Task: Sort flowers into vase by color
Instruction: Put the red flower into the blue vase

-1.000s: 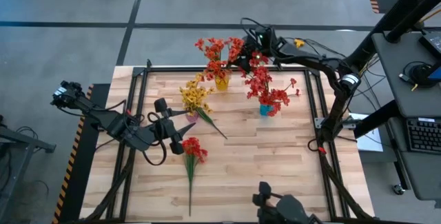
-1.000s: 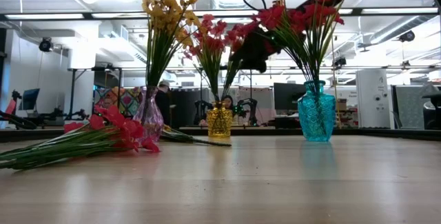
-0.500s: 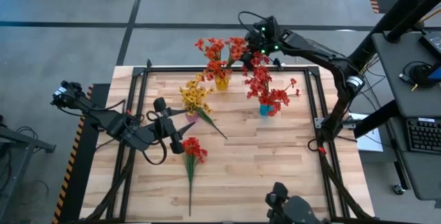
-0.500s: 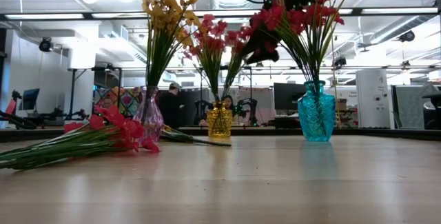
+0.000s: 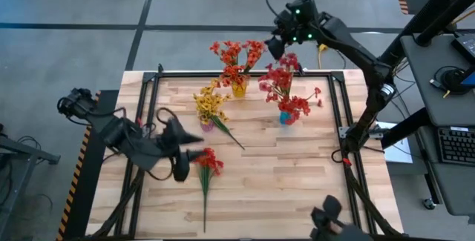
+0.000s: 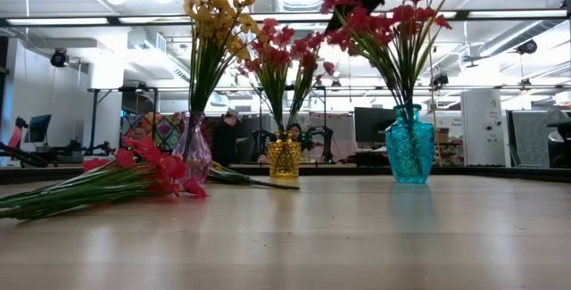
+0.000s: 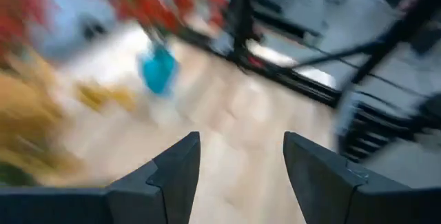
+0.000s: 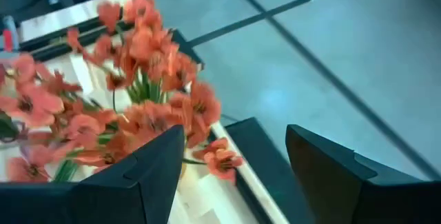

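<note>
One red spray (image 5: 207, 164) lies flat on the table, its stem pointing to the near edge; the low view shows it at the left (image 6: 134, 172). My left gripper (image 5: 191, 153) hovers open just left of its blossoms, touching nothing. Yellow flowers (image 5: 210, 104) stand in a pink vase (image 6: 194, 152). Orange-red flowers (image 5: 236, 57) stand in a yellow vase (image 6: 284, 158). Red flowers (image 5: 286, 89) stand in a teal vase (image 6: 409, 147). My right gripper (image 5: 273, 46) is open, high above the far edge and beyond the blossoms, with the orange-red flowers (image 8: 151, 100) ahead of it.
A loose green stem (image 5: 228, 135) lies on the table beside the pink vase. A black frame rail (image 5: 245, 73) runs along the table's far edge. Bare wood (image 5: 297, 174) spreads over the near right part of the table.
My right gripper has risen out of the blossoms between the yellow and teal vases and drawn back past the far edge. My left gripper has swung and shifted toward the near edge, closer to the red spray on the table. The vases stay put, but the red flowers in the teal vase have shifted.
</note>
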Controlling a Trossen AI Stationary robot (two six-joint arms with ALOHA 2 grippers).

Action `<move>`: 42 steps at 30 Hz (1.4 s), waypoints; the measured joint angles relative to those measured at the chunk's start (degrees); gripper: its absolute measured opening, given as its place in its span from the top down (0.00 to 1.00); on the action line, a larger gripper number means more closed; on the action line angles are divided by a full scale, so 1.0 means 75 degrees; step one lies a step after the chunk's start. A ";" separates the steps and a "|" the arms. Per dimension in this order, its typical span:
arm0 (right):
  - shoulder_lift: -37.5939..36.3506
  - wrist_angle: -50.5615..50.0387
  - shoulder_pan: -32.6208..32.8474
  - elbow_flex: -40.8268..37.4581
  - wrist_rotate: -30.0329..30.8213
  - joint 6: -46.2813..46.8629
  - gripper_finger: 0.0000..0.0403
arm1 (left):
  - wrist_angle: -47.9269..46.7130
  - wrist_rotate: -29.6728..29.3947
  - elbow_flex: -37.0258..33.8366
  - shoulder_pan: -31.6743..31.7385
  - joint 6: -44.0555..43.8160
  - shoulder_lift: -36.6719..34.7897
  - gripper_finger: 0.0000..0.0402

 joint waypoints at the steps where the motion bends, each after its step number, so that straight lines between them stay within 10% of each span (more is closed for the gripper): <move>1: 0.0000 -0.0162 0.0003 0.0229 0.0127 -0.0001 0.39 | -0.0141 0.0329 0.0120 -0.0059 -0.0526 0.0149 0.52; 19: -0.0184 -0.3242 0.0020 0.3357 0.0428 0.0009 0.39 | -0.2433 0.2409 0.0700 -0.1166 -0.8034 0.3560 0.52; 42: -0.0603 -0.4184 0.1001 0.3356 -0.0117 0.0210 0.39 | -0.2351 0.3031 0.0697 -0.0789 -0.9352 0.6109 0.35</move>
